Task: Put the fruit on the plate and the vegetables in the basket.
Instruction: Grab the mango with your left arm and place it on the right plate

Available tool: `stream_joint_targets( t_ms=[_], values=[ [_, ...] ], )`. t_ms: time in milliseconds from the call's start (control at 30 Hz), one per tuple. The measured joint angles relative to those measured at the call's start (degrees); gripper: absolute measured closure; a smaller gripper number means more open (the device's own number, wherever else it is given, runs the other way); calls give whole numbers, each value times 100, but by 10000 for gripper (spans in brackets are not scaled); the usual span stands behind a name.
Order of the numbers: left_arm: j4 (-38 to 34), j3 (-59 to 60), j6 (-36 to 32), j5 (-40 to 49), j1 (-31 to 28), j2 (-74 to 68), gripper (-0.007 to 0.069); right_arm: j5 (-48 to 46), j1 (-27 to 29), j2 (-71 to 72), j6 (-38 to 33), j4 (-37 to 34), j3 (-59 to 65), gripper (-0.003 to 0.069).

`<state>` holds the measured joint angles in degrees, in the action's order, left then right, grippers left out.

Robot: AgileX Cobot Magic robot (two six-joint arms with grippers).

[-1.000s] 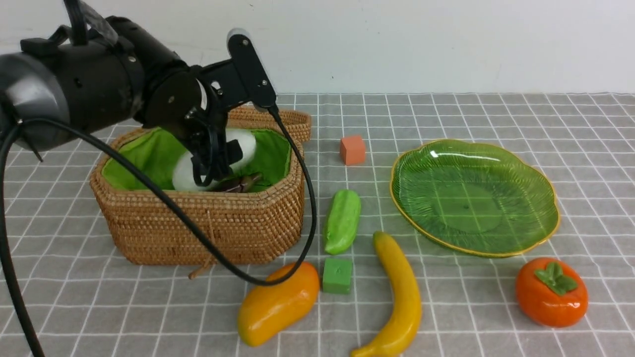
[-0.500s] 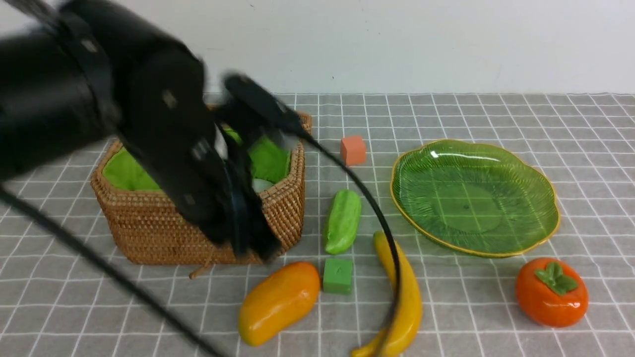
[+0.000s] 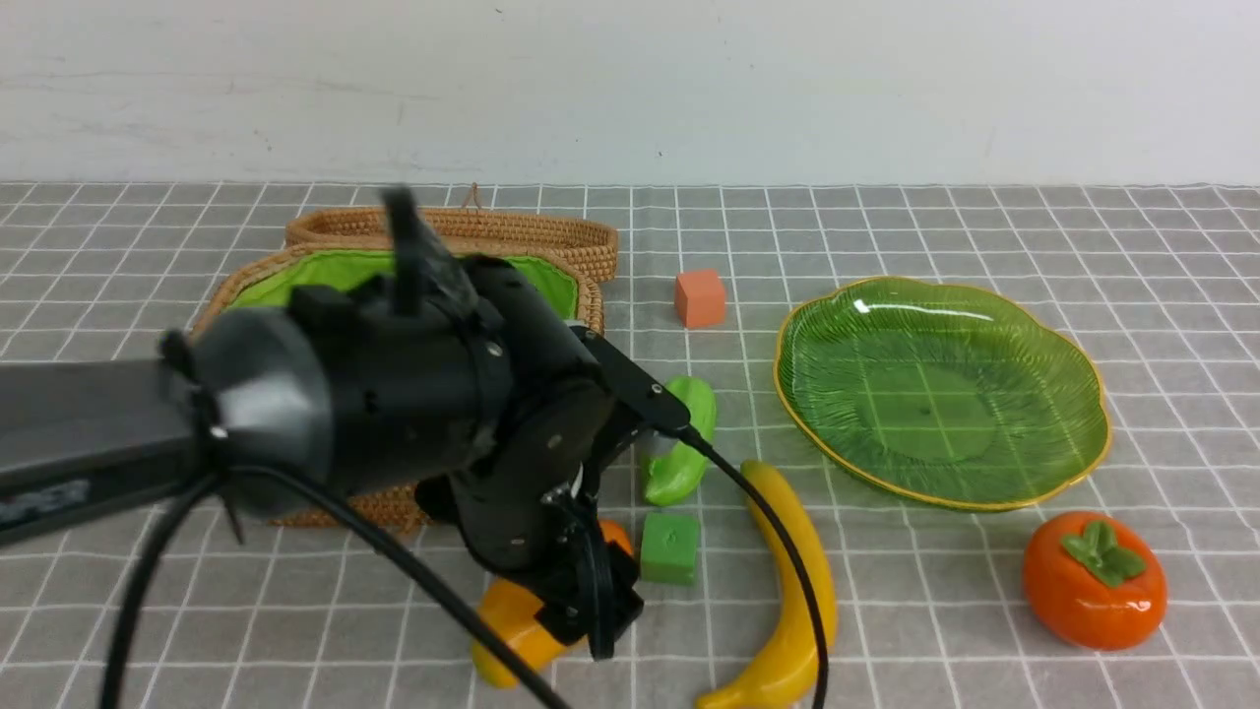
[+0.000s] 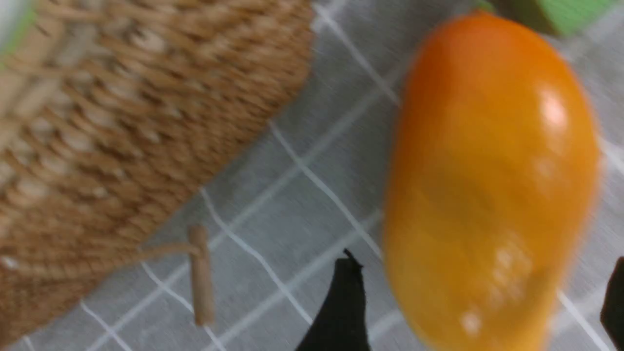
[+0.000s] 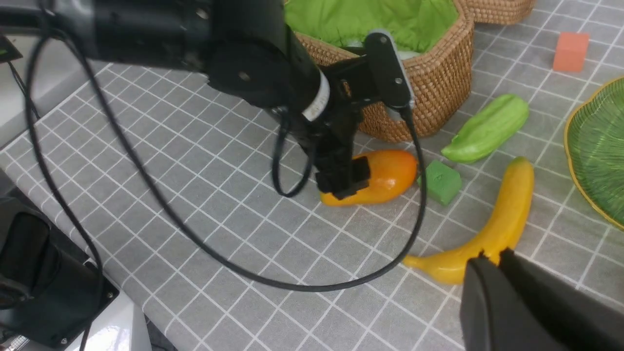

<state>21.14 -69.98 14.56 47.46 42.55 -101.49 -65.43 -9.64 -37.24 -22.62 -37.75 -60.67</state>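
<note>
My left gripper (image 3: 594, 606) is open and low over the orange-yellow mango (image 3: 512, 635). In the left wrist view its fingers (image 4: 342, 307) stand on either side of the mango's (image 4: 487, 185) end without closing on it. The banana (image 3: 799, 591), the cucumber (image 3: 686, 463) and the persimmon (image 3: 1093, 581) lie on the cloth. The green plate (image 3: 940, 389) is empty. The basket (image 3: 335, 276) stands behind my left arm, which hides its contents; radish and eggplant do not show. My right gripper (image 5: 493, 257) is shut and empty, held high outside the front view.
A small green cube (image 3: 669, 548) sits between mango and banana. A small orange cube (image 3: 700, 297) lies behind the cucumber. The basket lid (image 3: 463, 228) lies open at the back. The left arm's cable (image 3: 787, 551) loops over the banana.
My left gripper has come out of the basket without the white radish and swung forward and down to the mango. Nothing on the cloth has moved.
</note>
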Motion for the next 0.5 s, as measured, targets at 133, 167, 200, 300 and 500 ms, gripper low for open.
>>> stream_joint_targets(
  t_ms=[133,167,200,300,500],
  values=[
    [323,0,258,-179,0,-378,-39,-6,0,0,0,-32,0,624],
    [347,0,269,-193,0,-465,-36,-17,0,0,0,-33,0,624],
    [361,0,284,-198,0,-516,-33,-23,0,0,0,-33,0,624],
    [357,0,300,-228,0,-740,-17,-43,0,0,0,-38,0,624],
    [193,-6,308,-223,0,-853,92,-155,0,0,0,-44,0,624]
  ],
)
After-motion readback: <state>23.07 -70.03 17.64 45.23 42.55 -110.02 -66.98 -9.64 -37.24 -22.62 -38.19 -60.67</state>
